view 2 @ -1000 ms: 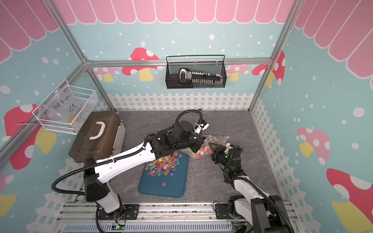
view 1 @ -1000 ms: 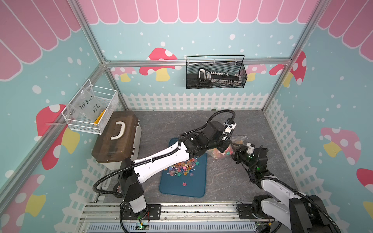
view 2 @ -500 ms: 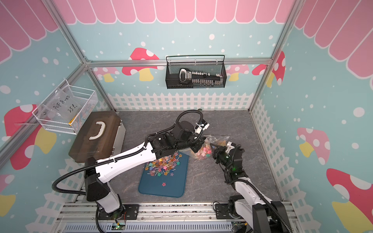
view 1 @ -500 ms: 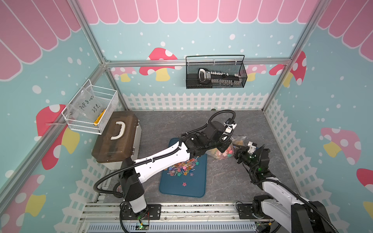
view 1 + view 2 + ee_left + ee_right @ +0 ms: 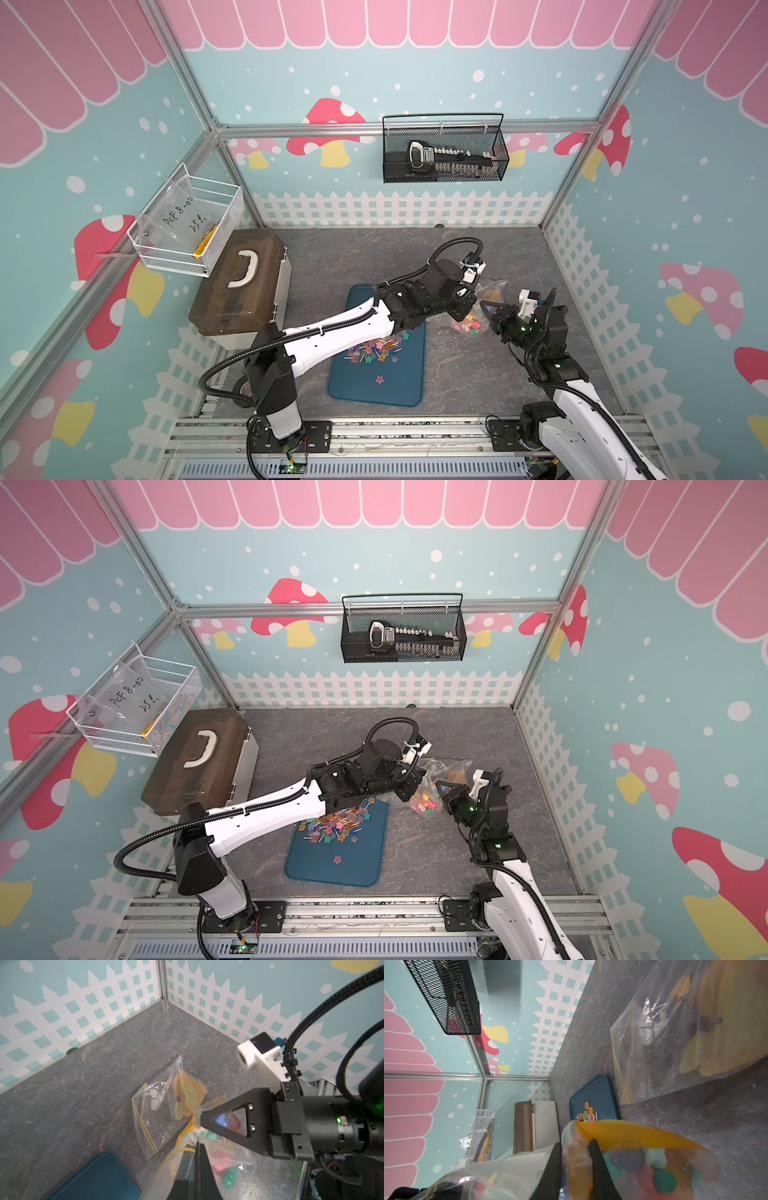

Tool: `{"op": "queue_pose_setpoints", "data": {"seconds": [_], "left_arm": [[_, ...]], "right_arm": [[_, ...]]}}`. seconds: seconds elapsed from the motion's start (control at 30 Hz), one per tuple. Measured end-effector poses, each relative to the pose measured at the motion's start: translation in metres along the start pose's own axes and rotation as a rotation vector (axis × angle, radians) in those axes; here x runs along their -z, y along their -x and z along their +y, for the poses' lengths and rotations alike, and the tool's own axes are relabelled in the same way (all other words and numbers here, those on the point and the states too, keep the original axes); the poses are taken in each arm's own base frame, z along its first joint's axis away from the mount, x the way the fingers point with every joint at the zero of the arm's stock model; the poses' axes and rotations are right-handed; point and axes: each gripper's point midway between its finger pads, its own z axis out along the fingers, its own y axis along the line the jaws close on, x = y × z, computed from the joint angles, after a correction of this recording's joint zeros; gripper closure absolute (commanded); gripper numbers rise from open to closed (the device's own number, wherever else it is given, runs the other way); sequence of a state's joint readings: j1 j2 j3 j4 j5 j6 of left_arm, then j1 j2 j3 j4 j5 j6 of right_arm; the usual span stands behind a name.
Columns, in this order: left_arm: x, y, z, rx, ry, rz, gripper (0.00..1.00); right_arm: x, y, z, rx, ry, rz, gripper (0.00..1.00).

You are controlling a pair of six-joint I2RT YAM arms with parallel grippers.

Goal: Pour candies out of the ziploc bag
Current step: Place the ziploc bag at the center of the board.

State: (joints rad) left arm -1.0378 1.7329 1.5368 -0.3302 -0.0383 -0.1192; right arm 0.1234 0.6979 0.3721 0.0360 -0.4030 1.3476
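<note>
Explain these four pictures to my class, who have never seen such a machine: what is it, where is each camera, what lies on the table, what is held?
The machine is two robot arms, each ending in a two-fingered gripper. Two pictures look down from overhead, side by side; the other two come from cameras on the arms' wrists. On the grey table lie a blue tray with loose candies on it, a brown box and a second clear bag. The left gripper and right gripper both pinch the ziploc bag, which holds more coloured candies, just beside the tray.
</note>
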Motion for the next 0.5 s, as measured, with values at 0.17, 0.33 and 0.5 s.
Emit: {"op": "queue_pose_setpoints", "data": {"seconds": [0.17,0.33,0.5], "left_arm": [[-0.011,-0.025,-0.011,0.025,-0.034,0.021,1.00],[-0.023,-0.058,-0.012,0.061,-0.043,0.061,1.00],[-0.031,-0.088,-0.008,0.083,-0.035,0.102,1.00]], "right_arm": [[0.009,-0.008,-0.021,0.038,-0.085,0.011,0.89],[0.012,-0.014,-0.046,0.056,-0.161,0.018,0.81],[0.013,-0.017,-0.064,0.075,-0.220,0.021,0.67]]}}
